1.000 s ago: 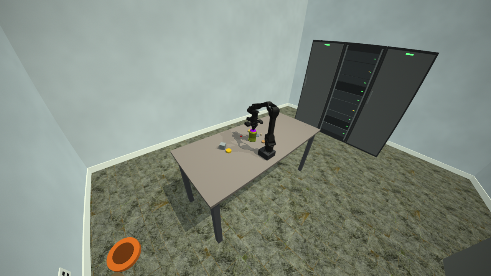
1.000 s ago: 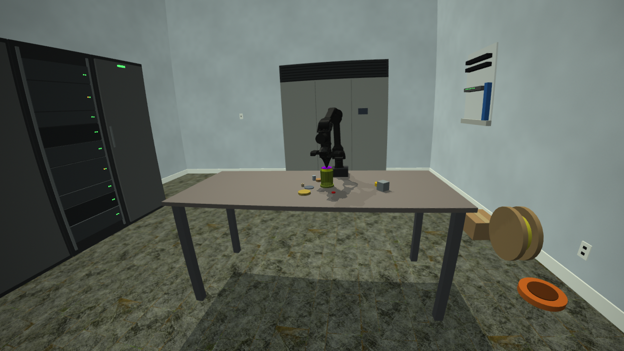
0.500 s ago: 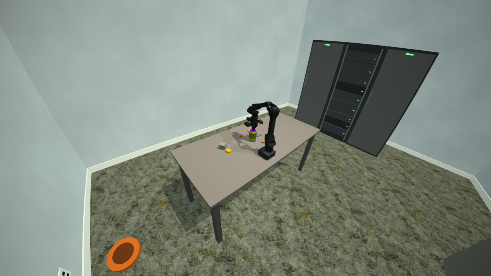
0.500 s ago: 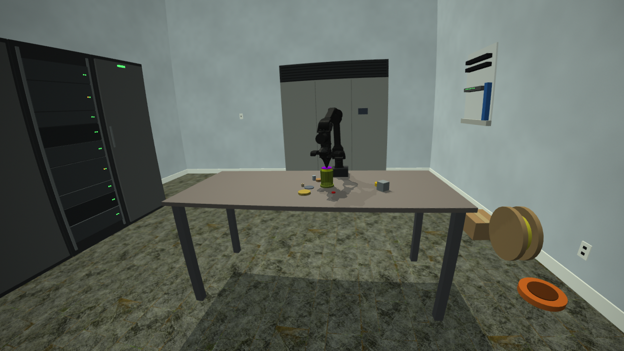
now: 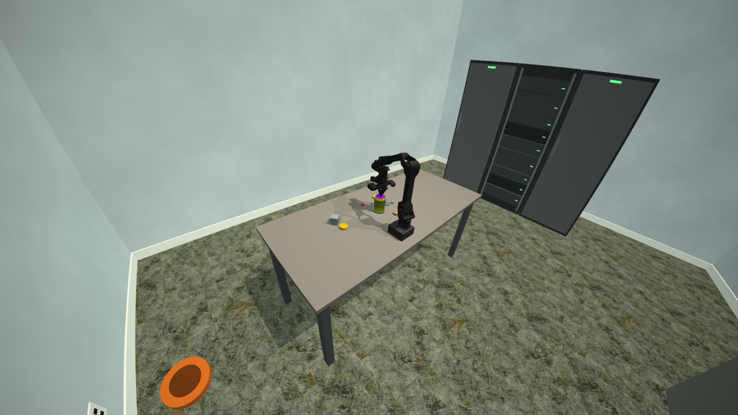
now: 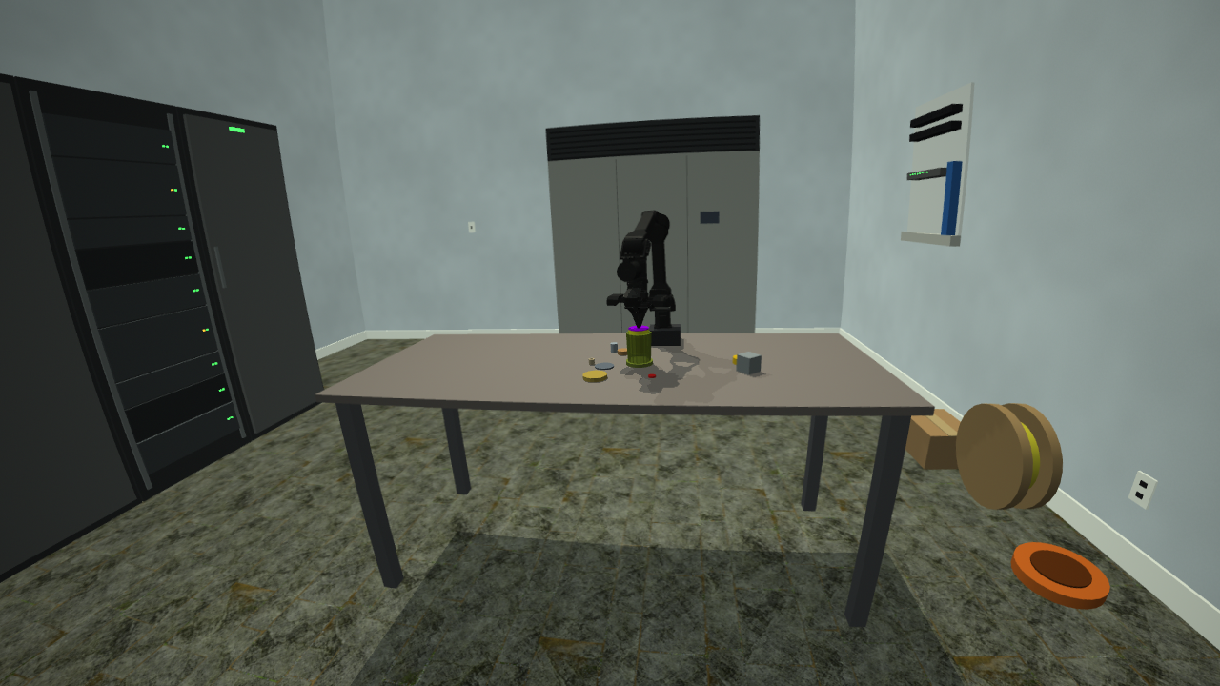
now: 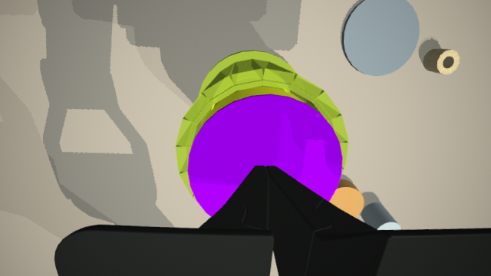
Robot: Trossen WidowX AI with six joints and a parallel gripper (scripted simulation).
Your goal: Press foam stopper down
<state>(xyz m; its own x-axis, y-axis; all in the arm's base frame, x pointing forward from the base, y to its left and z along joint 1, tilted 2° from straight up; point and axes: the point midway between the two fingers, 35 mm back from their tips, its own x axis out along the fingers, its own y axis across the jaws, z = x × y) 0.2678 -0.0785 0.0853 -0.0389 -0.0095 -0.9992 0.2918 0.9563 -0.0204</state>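
Stopper [image 5: 380, 196] [image 6: 639, 330] [image 7: 265, 142] | purple face up | axis vertical | hand [image 5: 381, 195] [image 6: 639, 326] [image 7: 264, 175] closed, empty

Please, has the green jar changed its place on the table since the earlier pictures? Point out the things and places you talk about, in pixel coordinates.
No. In the exterior view, the jar [image 5: 379, 204] [image 6: 639, 349] [image 7: 249, 57] stands upright at the same place beside the arm's base [image 5: 394, 231] [image 6: 674, 337].
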